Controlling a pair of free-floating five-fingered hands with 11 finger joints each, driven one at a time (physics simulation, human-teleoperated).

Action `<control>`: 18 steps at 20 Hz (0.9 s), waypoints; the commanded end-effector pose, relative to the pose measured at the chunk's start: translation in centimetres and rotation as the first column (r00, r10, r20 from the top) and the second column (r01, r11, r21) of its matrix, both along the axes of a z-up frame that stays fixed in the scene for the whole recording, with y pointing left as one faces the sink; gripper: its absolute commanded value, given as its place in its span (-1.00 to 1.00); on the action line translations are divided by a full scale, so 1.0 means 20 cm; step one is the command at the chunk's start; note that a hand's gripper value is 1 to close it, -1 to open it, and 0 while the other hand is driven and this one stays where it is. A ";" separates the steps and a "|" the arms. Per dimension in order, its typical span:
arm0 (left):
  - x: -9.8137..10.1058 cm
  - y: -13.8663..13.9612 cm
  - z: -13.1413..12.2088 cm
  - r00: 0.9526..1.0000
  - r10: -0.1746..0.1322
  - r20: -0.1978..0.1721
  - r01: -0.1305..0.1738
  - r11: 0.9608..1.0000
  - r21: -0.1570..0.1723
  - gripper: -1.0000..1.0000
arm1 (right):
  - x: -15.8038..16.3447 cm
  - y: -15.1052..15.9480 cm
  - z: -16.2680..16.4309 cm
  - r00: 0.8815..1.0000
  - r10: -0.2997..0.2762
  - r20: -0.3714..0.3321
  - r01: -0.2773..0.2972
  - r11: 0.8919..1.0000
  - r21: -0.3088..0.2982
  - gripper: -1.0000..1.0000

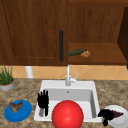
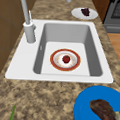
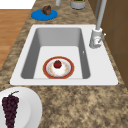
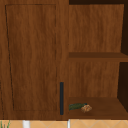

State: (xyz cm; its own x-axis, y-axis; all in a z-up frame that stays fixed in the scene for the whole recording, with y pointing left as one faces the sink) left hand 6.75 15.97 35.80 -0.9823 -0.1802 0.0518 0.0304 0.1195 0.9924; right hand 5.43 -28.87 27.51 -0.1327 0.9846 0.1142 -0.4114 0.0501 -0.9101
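Fingers straight and spread on the left hand [image 1: 43, 100], at nine o'clock of the sink [image 1: 93, 86]; right hand [image 1: 106, 115] curls over grapes [image 1: 117, 114] on a plate [image 1: 122, 121].

We see our left hand [image 1: 43, 99] in the front view, low at the picture's left; it stands upright, its fingers straight and pointing up, spread apart; they are relaxed and curl round nothing. Our right hand [image 1: 106, 114] shows in the same view at the lower right; it lies lower and flatter than the left, turned sideways, its palm a dark rounded mass with one finger hanging down; whether its fingers are curled or straight we cannot tell. The two hands are well apart.
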 end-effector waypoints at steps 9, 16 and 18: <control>-0.06 0.02 0.14 0.996 0.085 -0.001 -0.085 0.991 -0.106 -1.00 | 0.00 0.00 0.00 1.000 0.000 0.000 0.000 1.000 0.000 0.00; -0.10 0.07 0.32 0.996 0.085 0.003 -0.085 0.990 -0.115 -1.00 | 0.00 0.00 0.00 1.000 0.000 0.000 0.000 1.000 0.000 0.00; -0.11 0.06 0.32 0.996 0.084 -0.001 -0.084 0.986 -0.147 -1.00 | 0.00 0.00 0.00 1.000 0.000 0.000 0.000 1.000 0.000 0.00</control>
